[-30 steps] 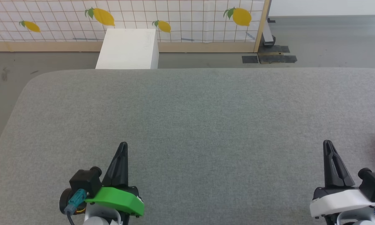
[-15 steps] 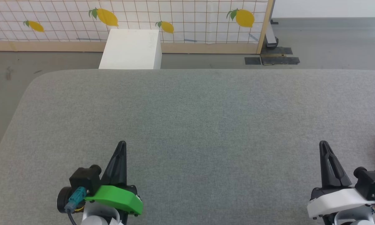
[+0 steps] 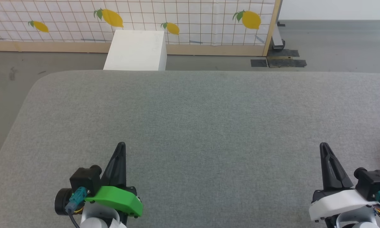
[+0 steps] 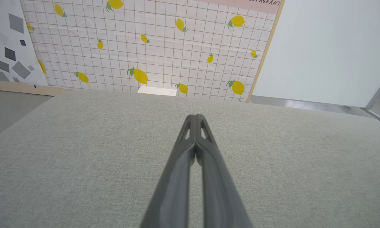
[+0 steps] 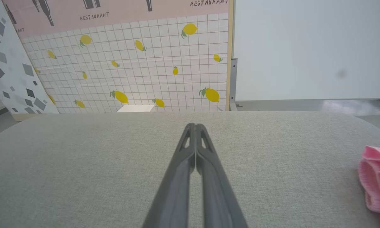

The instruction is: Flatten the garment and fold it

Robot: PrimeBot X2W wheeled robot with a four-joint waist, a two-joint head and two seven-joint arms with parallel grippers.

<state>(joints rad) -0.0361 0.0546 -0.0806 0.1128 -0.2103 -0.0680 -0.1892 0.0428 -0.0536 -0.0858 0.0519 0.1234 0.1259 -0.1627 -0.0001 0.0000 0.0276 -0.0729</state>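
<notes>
A grey fabric worktop is spread beneath the left tool and right tool. Past its far edge, ahead of the left tool, a white box is set on the grey floor, backed by a lemon-printed grid panel and white wall.

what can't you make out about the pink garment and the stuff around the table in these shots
- garment, right wrist view: cut off by the right edge, so its full shape and how it lies cannot be told.
- garment, head view: a thin pink sliver at the right edge, too little to judge.
- white box, head view: its base is hidden behind the far edge of the table.
</notes>
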